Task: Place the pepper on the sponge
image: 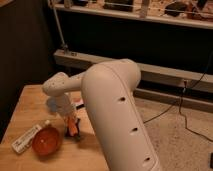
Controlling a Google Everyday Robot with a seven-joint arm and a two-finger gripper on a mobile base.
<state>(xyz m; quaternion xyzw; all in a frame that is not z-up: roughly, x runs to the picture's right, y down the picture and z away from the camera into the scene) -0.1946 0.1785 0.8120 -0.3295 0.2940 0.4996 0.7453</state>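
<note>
Tool (71, 123) low over the pale wooden counter (30, 100), at the wrist of the bulky white arm (115, 110) filling the middle of the camera view. Cannot tell whether open, closed or gripping. Directly beneath, slim orange pepper (74, 128), standing rather upright, close against the tool. At the pepper's foot, a dark patch (76, 136), likely the small deep-blue sponge, though mostly hidden and hard to confirm. Just left, round orange-red bowl (47, 141); beside that, white tube-like thing (27, 139) lying flat; behind, pale blue cup (52, 104).

Judging progress: pepper at or on the sponge's spot, so looks close to done. Fits two readings: pepper just above the sponge, or resting on it. Left to settle: contact with the sponge, and pepper lying free of the tool.
</note>
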